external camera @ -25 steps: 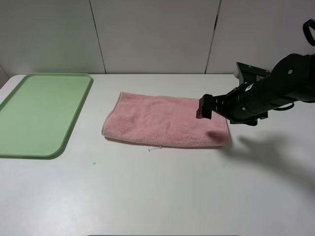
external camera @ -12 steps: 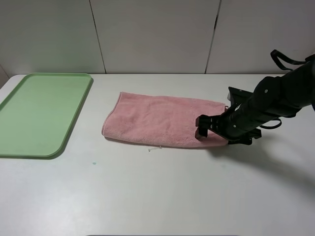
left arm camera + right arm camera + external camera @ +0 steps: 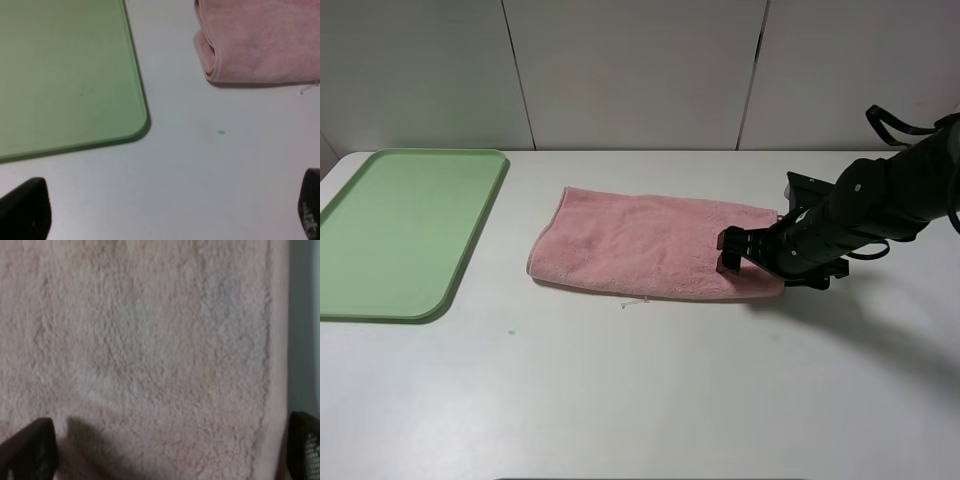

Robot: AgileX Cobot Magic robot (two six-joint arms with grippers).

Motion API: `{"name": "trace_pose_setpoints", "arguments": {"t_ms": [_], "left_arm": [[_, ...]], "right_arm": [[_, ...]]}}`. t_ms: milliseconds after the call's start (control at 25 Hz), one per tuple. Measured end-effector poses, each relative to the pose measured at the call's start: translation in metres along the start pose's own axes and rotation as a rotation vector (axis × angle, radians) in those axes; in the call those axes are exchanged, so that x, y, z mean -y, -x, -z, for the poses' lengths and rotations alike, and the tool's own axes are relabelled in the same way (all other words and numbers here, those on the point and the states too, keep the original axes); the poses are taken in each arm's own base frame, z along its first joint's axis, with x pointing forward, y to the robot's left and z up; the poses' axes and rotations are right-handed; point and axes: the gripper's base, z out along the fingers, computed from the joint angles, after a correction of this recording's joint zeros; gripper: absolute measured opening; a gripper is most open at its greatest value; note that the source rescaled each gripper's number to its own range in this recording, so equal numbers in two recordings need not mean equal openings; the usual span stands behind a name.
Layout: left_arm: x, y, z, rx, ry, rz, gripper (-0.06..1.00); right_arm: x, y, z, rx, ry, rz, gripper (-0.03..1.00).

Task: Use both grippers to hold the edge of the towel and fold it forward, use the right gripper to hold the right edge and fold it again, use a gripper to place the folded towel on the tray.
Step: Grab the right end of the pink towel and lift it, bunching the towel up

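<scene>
The pink towel [image 3: 650, 245] lies folded once on the white table, long side running left to right. My right gripper [image 3: 732, 253] is low over the towel's right end, jaws wide open. In the right wrist view the towel [image 3: 150, 340] fills the picture and the two fingertips [image 3: 30, 450] stand apart at its edges, with the gripper [image 3: 167, 460] empty. The green tray [image 3: 400, 225] lies at the far left. My left gripper [image 3: 167, 215] is open and empty above bare table near the tray's corner [image 3: 60, 75], with the towel's left folded end [image 3: 260, 45] beyond it.
A small teal spot [image 3: 510, 331] marks the table in front of the towel's left end. A white tag [image 3: 635, 301] sticks out from the towel's front edge. The right arm [image 3: 880, 205] reaches in from the right. A white wall stands behind the table.
My right gripper has come down from above the towel onto its right end and then settled there. The towel and tray have not moved.
</scene>
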Motion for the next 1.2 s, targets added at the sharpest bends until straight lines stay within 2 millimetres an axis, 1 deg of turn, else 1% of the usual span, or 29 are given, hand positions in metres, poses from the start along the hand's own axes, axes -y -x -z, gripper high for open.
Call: {"name": "trace_pose_setpoints", "arguments": {"t_ms": [160, 200, 240, 320, 400, 480, 560, 640, 960, 1080, 1200], "left_arm": [[0.0000, 0.0000, 0.0000, 0.000, 0.000, 0.000, 1.00], [0.0000, 0.0000, 0.0000, 0.000, 0.000, 0.000, 1.00], [0.0000, 0.0000, 0.0000, 0.000, 0.000, 0.000, 1.00], [0.0000, 0.0000, 0.0000, 0.000, 0.000, 0.000, 1.00], [0.0000, 0.0000, 0.0000, 0.000, 0.000, 0.000, 1.00], [0.0000, 0.0000, 0.0000, 0.000, 0.000, 0.000, 1.00], [0.0000, 0.0000, 0.0000, 0.000, 0.000, 0.000, 1.00], [0.0000, 0.0000, 0.0000, 0.000, 0.000, 0.000, 1.00], [0.0000, 0.0000, 0.0000, 0.000, 0.000, 0.000, 1.00], [0.0000, 0.0000, 0.0000, 0.000, 0.000, 0.000, 1.00], [0.0000, 0.0000, 0.0000, 0.000, 0.000, 0.000, 1.00]], "right_arm": [[0.0005, 0.0015, -0.0043, 0.016, -0.005, -0.003, 1.00], [0.0009, 0.0008, -0.0056, 0.012, -0.007, -0.006, 0.98], [0.0011, 0.0012, -0.0064, 0.019, -0.009, -0.008, 0.94], [0.0017, 0.0011, -0.0080, 0.024, -0.012, -0.011, 0.83], [0.0020, 0.0006, -0.0089, 0.021, -0.013, -0.021, 0.66], [0.0022, -0.0007, -0.0094, 0.009, -0.014, -0.045, 0.45], [0.0024, -0.0028, -0.0103, -0.011, -0.016, -0.058, 0.22], [0.0026, -0.0036, -0.0109, -0.017, -0.017, -0.081, 0.07], [0.0025, -0.0037, -0.0109, -0.020, -0.017, -0.096, 0.06], [0.0021, -0.0037, -0.0105, -0.025, -0.015, -0.082, 0.06], [0.0006, -0.0037, -0.0049, -0.046, -0.006, -0.039, 0.06]]}}
